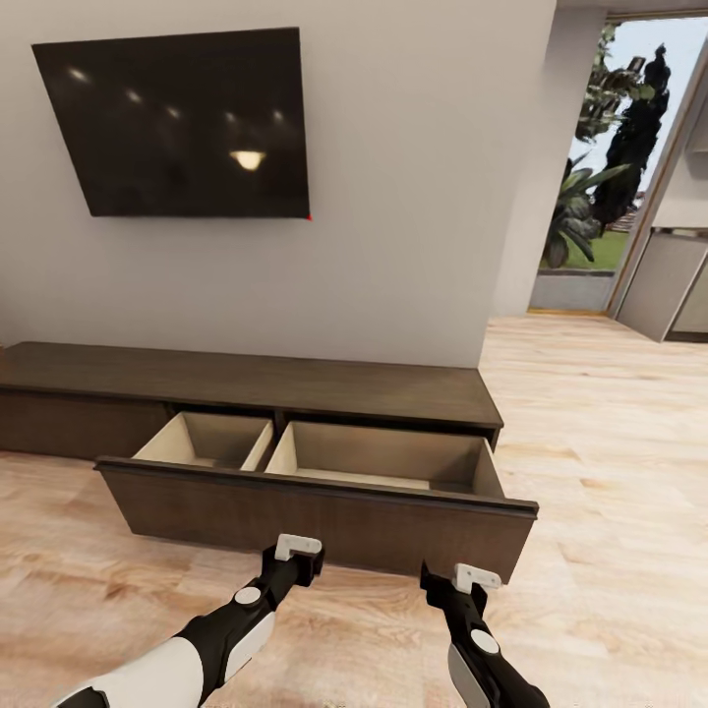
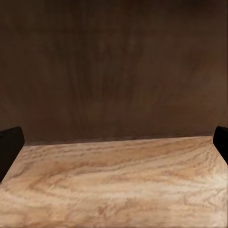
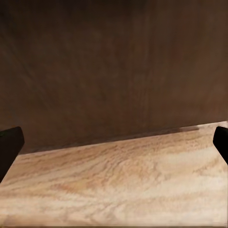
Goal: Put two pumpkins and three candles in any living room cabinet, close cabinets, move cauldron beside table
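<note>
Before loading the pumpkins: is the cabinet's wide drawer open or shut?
Open. The drawer is pulled out of the cabinet, its tan inside visible from above.

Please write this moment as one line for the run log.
cabinet: wide drawer pulled out, nothing seen inside | left tool: open, facing drawer front | right tool: open, facing drawer front

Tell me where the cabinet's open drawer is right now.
In the head view, the open drawer juts from the cabinet below the wall TV, directly ahead of the left end effector and right end effector.
</note>
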